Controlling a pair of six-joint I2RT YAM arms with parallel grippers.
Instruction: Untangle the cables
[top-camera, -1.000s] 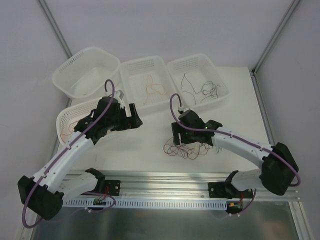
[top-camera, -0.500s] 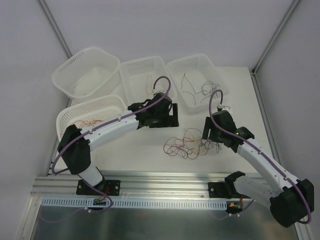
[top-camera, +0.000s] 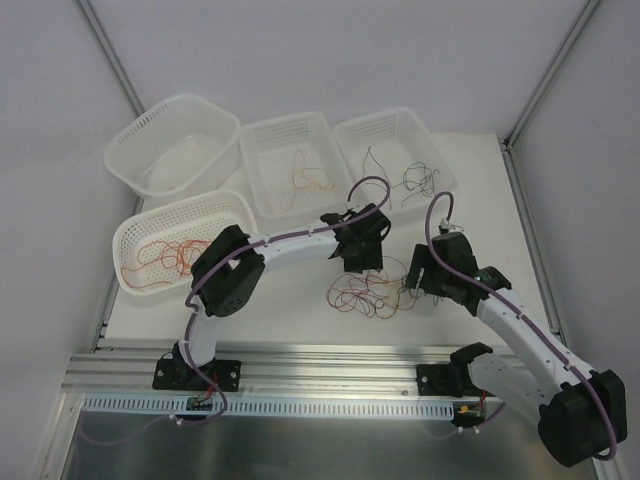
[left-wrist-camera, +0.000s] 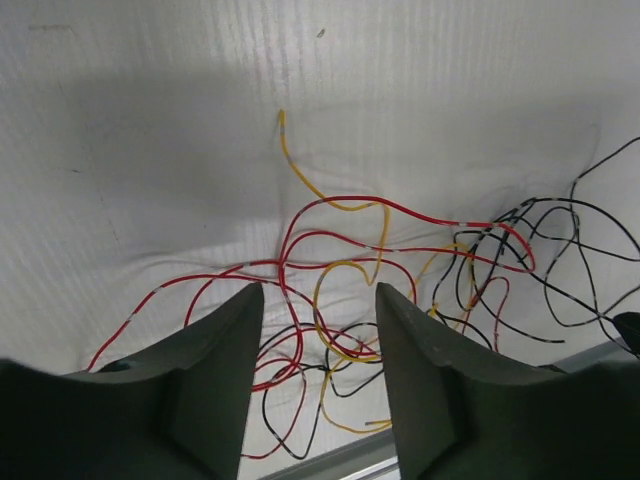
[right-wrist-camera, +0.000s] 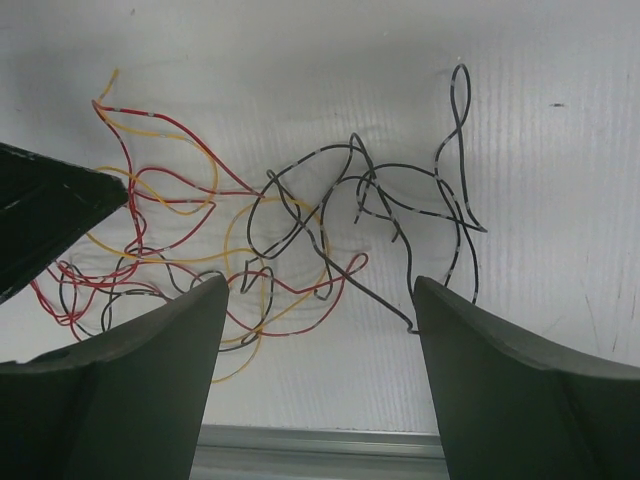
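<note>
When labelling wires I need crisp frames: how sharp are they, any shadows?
Left wrist: wires sharp, a broad soft shadow on the table. Right wrist: wires sharp, faint shadows beside them. Top: wires hair-thin, barely resolved; light even.

The tangled cables (top-camera: 372, 293) lie on the surface (top-camera: 290, 300), with the left pincer (top-camera: 358, 268) over their far-left side and the right pincer (top-camera: 418, 280) at their right. Behind them three baskets stand in a row: far-left basket (top-camera: 180, 160), middle basket (top-camera: 285, 122) and right basket (top-camera: 385, 115). A fourth basket (top-camera: 175, 207) sits in front of the far-left one.
</note>
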